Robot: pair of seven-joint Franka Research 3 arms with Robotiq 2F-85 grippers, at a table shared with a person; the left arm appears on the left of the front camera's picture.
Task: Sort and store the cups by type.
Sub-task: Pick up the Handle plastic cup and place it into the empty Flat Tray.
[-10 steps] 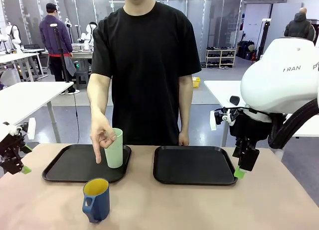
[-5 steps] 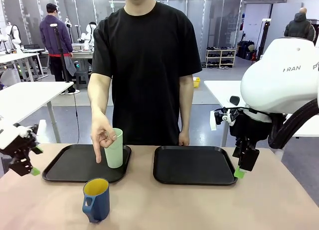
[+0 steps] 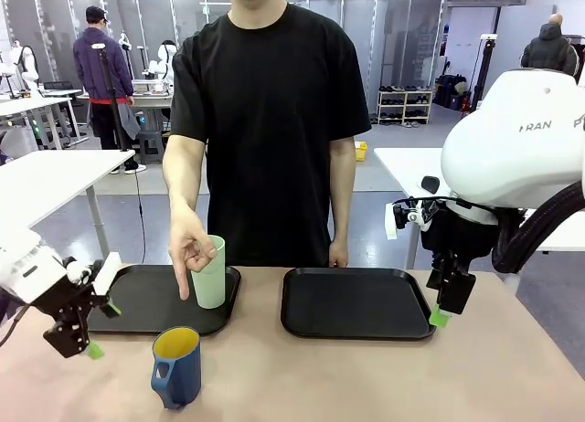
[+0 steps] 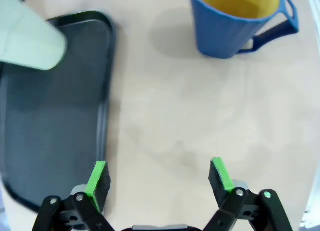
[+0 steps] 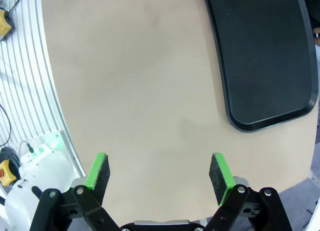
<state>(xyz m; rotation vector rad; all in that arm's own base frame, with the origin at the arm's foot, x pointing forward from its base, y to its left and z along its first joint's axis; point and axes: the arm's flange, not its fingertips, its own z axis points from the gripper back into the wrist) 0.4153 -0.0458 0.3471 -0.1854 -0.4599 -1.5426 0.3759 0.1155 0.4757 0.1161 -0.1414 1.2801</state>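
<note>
The dark blue mug [image 3: 176, 365] stands nearest the robot, upright on the bare table [image 3: 366, 376]. Its yellow interior is visible and its handle is turned toward the robot. It is just in front of the left tray [image 3: 123, 312].

The left gripper [image 3: 102, 329] hovers just left of the mug, at the near left corner of that tray, with its fingers angled down toward the table. Its jaws are spread wide with nothing between the green pads [image 4: 97, 177]. In the left wrist view one pad lies over the tray's edge and the other over the tabletop. The mug is ahead and clear of both.

The right gripper [image 3: 441, 314] hangs at the near right corner of the right tray [image 3: 355, 303], fingers pointing down, jaws wide apart and empty.

The pale green tumbler [image 3: 209, 272] stands upright on the left tray, toward its far right corner. The person's hand [image 3: 190, 253] is lowered in front of the tumbler, index finger pointing down. Contact with the tumbler cannot be confirmed from this angle.

Compared with one second ago, the left gripper has travelled inward from the left picture edge toward the mug. The right gripper, both cups and the pointing hand are unchanged.
</note>
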